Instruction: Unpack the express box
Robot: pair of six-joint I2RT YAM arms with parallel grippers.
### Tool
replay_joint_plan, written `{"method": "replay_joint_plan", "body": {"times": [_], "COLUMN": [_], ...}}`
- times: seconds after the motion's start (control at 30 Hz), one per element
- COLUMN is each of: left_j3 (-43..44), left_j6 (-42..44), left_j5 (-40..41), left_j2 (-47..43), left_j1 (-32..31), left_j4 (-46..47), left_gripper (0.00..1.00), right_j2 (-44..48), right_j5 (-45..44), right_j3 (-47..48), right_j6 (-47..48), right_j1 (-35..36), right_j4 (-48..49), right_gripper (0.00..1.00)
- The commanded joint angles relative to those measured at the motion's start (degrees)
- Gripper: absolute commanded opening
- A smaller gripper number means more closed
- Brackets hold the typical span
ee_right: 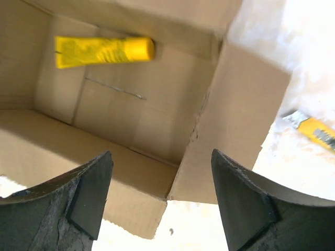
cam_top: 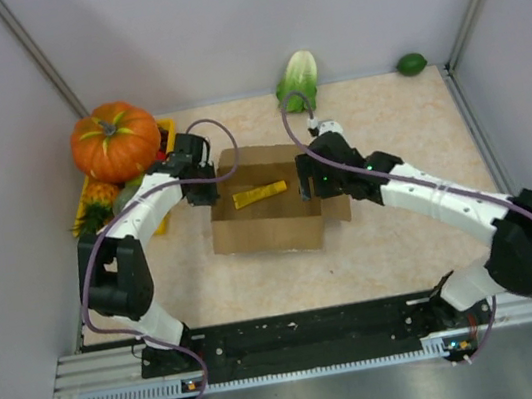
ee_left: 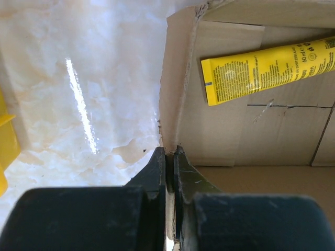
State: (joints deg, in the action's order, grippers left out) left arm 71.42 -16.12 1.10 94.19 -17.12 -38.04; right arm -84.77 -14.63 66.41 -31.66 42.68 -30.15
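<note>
As the express box gapes, its tube reads "60 ml".

Left tool clamped shut; right tool spread wide open.

Box: brown corrugated cardboard, matt, fibrous, ragged along the torn corner edge.
Tube: yellow, smooth, printed, slight sheen.
Table: marble-look, polished, with a bright glare streak.
Right fingers: black, matt, scuffed, dusty.
Pumpkin, 10 o'clock: orange, smooth, faint gloss.
Walls: pale, matt.
</note>
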Motion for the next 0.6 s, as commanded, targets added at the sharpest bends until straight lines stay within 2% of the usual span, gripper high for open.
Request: {"method": "replay_joint_plan", "body": {"times": [0.0, 0.13, 0.17, 0.3, 0.37, 0.57], "left_j3": [3.11, 3.46, 3.47, 4.17, 4.52, 3.91], "left_j6": [7.41, 12.24, 13.21, 18.39, 21.56, 27.19], "left_j5": [-7.60, -12.61, -13.92, -18.93, -18.68, -20.26], "left_j2": [0.38, 0.03, 0.11, 0.90, 1.43, 1.52], "left_j1": [-0.45, -1.15, -1.42, -1.95, -2.65, -3.09], "left_j4": [1.66, 3.67, 3.94, 3.77, 3.42, 2.88], "left_gripper": [0.00, 0.00, 0.00, 0.00, 0.00, 0.00], "right_j2": [9.00, 8.66, 7.61, 4.89, 4.00, 1.02], "right_j5": [1.79, 10.48, 13.63, 18.14, 21.47, 21.23], "right_j3": [1.96, 4.25, 4.60, 4.78, 3.64, -0.93], "right_j6": [8.88, 18.46, 21.43, 25.33, 27.34, 31.39], "right_j1": [0.48, 0.48, 0.48, 0.65, 1.00, 2.94], "right_j4": [1.23, 2.20, 2.20, 2.82, 4.22, 8.43], "right_gripper": [0.76, 0.73, 0.68, 0.63, 0.63, 0.62]}}
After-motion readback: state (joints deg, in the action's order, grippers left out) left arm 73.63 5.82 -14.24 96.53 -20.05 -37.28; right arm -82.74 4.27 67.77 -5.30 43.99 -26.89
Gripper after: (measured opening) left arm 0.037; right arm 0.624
